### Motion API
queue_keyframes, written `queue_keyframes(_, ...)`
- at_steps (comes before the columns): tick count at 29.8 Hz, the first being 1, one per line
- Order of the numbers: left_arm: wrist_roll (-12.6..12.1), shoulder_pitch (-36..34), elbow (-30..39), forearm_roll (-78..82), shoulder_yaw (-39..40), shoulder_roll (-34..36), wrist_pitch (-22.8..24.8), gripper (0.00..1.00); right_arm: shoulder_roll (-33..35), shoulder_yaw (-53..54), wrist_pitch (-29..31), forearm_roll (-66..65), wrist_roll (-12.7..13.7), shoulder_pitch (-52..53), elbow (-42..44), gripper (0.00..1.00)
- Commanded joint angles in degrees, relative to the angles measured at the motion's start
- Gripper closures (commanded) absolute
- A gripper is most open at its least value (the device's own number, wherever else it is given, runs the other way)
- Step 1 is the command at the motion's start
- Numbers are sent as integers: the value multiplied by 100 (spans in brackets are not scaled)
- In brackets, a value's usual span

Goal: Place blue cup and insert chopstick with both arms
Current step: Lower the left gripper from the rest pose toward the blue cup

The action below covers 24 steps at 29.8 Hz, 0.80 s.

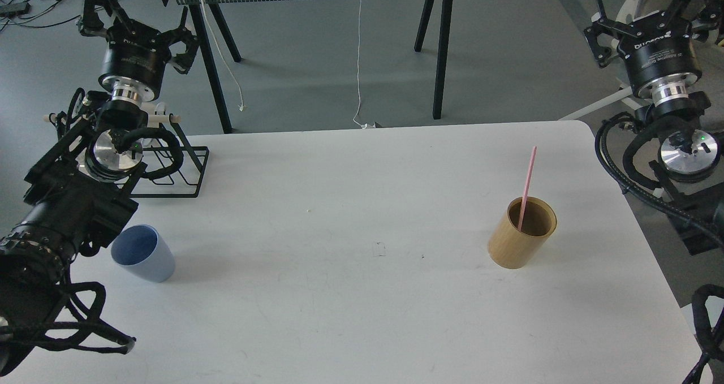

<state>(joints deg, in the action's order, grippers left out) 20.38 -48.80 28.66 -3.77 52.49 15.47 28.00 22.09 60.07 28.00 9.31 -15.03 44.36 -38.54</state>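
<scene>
The blue cup (142,254) stands upright on the white table (362,293) at its left side, close beside my left arm's forearm. The pink chopstick (527,185) leans inside the tan wooden holder (521,233) on the right half of the table. My left gripper (138,25) is raised beyond the table's far left corner, well behind the cup, open and empty. My right gripper (650,13) is raised off the table's far right corner, behind and to the right of the holder, also open and empty.
A black wire rack (178,172) with a pale dowel (165,116) sits at the far left of the table, partly behind my left arm. Another table's black legs (441,56) and a hanging white cord (358,61) stand beyond the far edge.
</scene>
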Motion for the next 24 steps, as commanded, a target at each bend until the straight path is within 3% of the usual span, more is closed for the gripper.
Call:
queue_keyframes(1, 19, -7, 8, 17, -11, -27, 0, 0, 32, -4, 0, 1, 0, -15, -4, 1)
queue_keyframes(10, -165, -121, 166, 52, -37, 157, 0, 0, 102, 48, 0, 1, -8, -24, -4, 1)
queue_keyframes(15, -517, -104, 1193, 105, -695, 1333, 0, 0, 120, 39, 0, 1, -17, -50, -4, 1)
queue_keyframes(24, -544, 36, 3100, 1615, -1531, 3469, 0, 0, 129, 22, 0, 1, -26, -111, -4, 1)
